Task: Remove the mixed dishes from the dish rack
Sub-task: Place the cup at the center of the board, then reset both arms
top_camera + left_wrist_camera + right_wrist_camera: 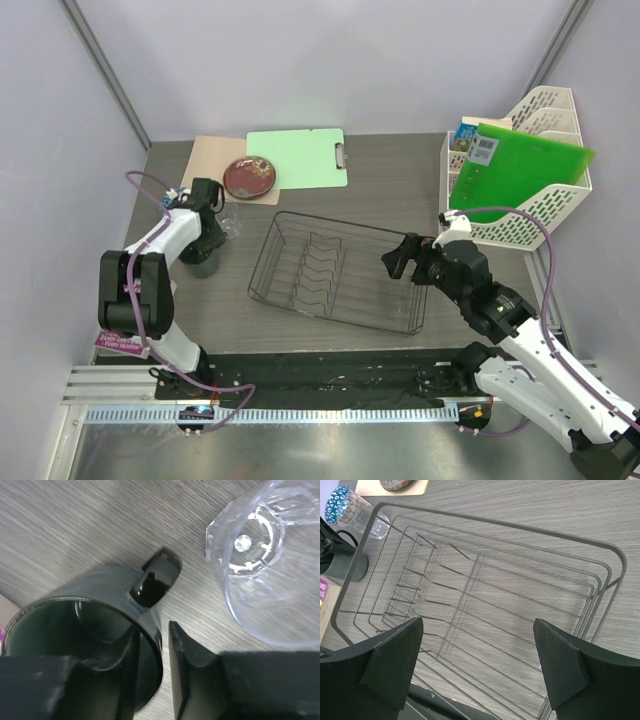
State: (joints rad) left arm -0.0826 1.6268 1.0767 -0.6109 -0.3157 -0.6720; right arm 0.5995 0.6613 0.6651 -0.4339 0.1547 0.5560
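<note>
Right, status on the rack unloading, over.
Left gripper straddles grey mug rim, seemingly slack. Right gripper open over dish rack, rack empty. Glass cup close beside mug.

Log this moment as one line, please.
left gripper: open, astride grey mug wall | right gripper: open over dish rack | dish rack: empty

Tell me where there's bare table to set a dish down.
Bare table beyond the dish rack, between the green clipboard and the white file holder, and the strip in front of the rack. Crowded left of it: grey mug, glass cup, red plate.
</note>
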